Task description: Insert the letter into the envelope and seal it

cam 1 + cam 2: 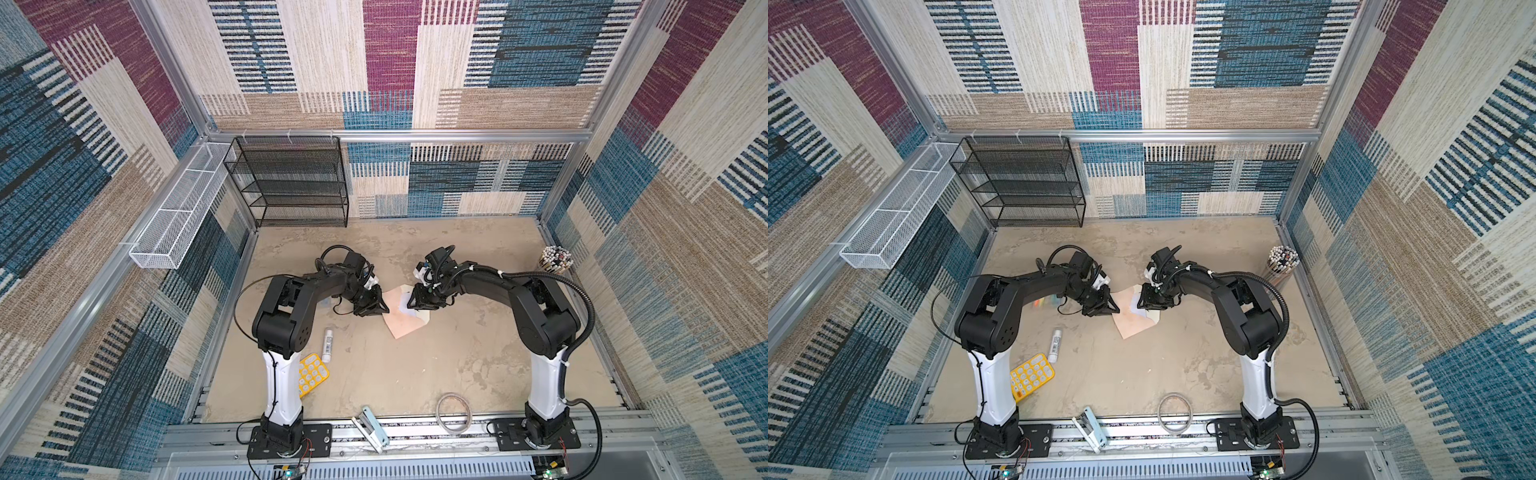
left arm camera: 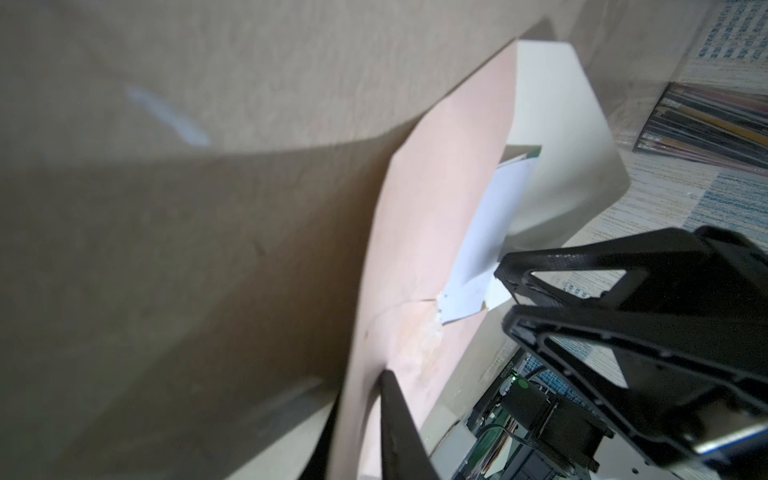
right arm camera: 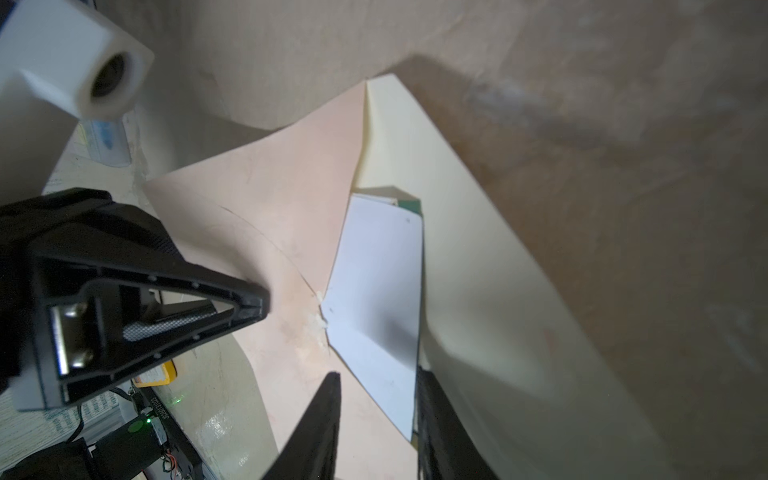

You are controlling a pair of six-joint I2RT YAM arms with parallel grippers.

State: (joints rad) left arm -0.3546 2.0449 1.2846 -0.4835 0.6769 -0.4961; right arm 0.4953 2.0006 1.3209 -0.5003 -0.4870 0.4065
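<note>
Envelope (image 1: 401,322) (image 1: 1133,326) (image 2: 436,228) (image 3: 270,187): pale peach-pink with diagonal seams. It lies askew near the middle of the table (image 1: 374,374), mouth open.
Flap (image 2: 573,145) (image 3: 478,291): cream, unfolded and curling up away from the pocket.
Letter (image 1: 404,305) (image 2: 486,232) (image 3: 378,282): white sheet with a dark green corner showing. It sits tilted in the mouth between the pink front and the flap, partly sticking out.

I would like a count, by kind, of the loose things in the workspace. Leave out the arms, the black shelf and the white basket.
envelope: 1
letter: 1
yellow calculator: 1
white tube: 1
stapler: 1
ring: 1
cup of pencils: 1
set of coloured sticky tabs: 1
Total: 8
</note>
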